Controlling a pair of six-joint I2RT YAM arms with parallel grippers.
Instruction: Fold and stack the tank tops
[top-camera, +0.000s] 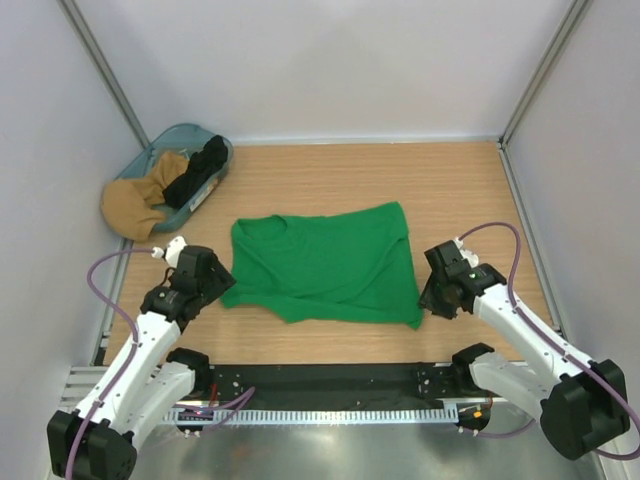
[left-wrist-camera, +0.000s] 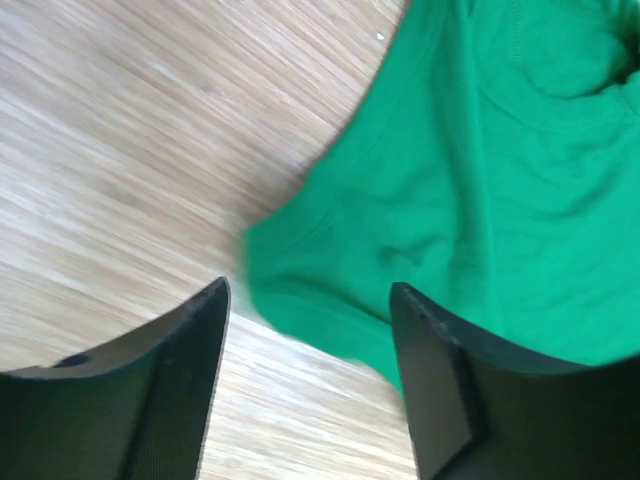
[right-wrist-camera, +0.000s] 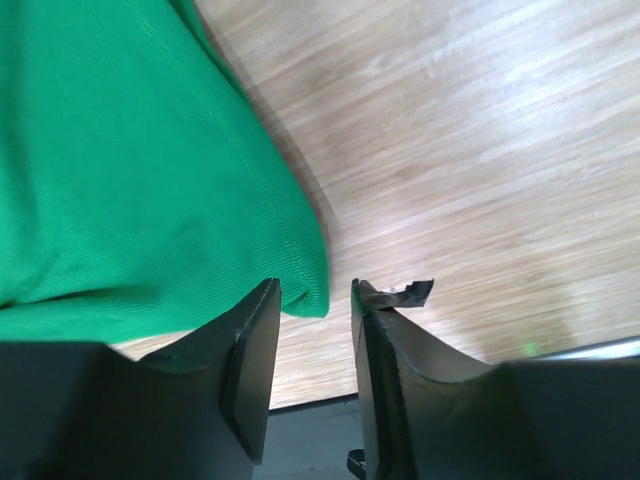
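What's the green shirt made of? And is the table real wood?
The bright green sleeveless tank top looks like soft knit cloth, maybe cotton: matte, wrinkled, with a fine rib and stitched hems in the wrist views. The pale brown table top shows wood grain streaks with a smooth, slightly shiny finish; it could be real wood or a printed laminate.

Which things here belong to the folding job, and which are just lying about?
Job: green tank top, spread flat.
Lying about: blue basket holding the black top; tan cloth hanging over its rim.
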